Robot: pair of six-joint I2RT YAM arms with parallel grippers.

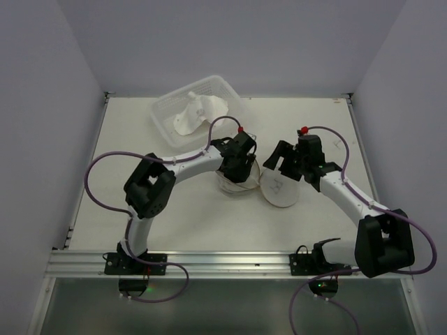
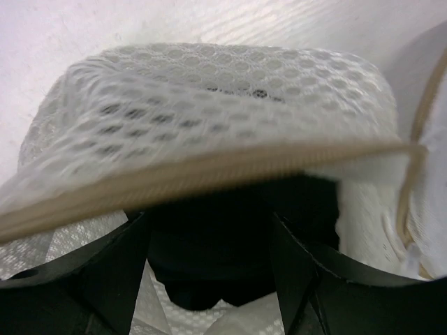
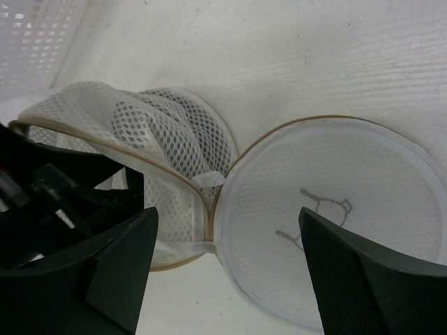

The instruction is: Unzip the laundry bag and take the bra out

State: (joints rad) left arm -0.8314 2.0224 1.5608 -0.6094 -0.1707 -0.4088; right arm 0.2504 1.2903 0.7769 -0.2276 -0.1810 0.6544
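Observation:
The laundry bag [image 1: 239, 185] lies unzipped mid-table, its round lid [image 1: 280, 190] with the bra drawing flopped flat to the right. My left gripper [image 1: 237, 172] reaches into the bag's mouth. In the left wrist view the mesh wall [image 2: 209, 105] and tan rim [image 2: 209, 173] arch over the black bra [image 2: 230, 244], which sits between my spread left fingers [image 2: 119, 265]; the left gripper [image 2: 208, 227] is open. My right gripper [image 1: 288, 165] hovers open and empty over the lid [image 3: 349, 202], beside the bag body [image 3: 160, 132].
A white plastic basket [image 1: 222, 89] holding a white item [image 1: 190, 117] stands at the back, just behind the left arm. The left arm's black links [image 3: 42, 202] crowd the right wrist view's left side. Walls enclose the table on three sides.

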